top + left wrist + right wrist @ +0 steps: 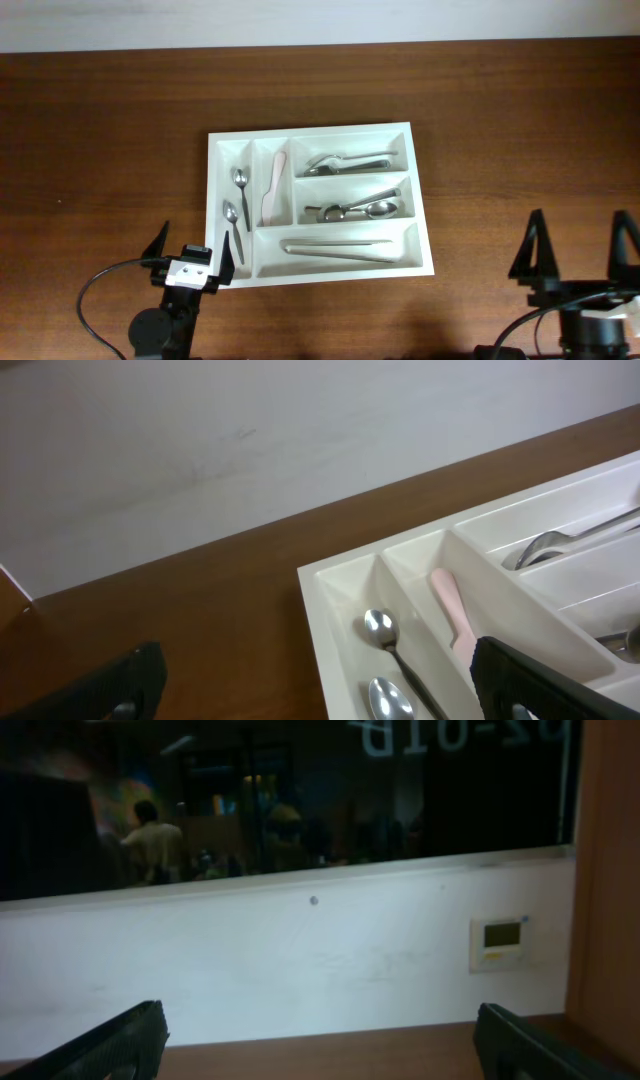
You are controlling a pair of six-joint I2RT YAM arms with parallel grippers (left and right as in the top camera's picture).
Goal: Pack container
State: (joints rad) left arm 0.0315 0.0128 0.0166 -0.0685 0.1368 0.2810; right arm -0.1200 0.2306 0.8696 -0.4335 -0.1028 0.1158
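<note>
The white cutlery tray (425, 215) lies in the middle of the brown table. Its left narrow compartment holds two small spoons (240, 178). The second narrow one holds a pink-handled utensil (272, 190). The three wide compartments hold metal utensils (350, 160), spoons (365, 208) and tongs (340, 246). My left gripper (195, 250) is open and empty at the tray's front left corner, one finger over the tray's edge. The left wrist view shows the tray (330, 585), the spoons (380, 628) and the pink handle (450, 600). My right gripper (580, 250) is open and empty at the front right, well apart from the tray.
A white wall (300, 20) runs along the table's far edge. The right wrist view shows that wall (300, 960), a dark window (300, 790) and a small wall panel (500, 940). A black cable (95, 290) loops by the left arm.
</note>
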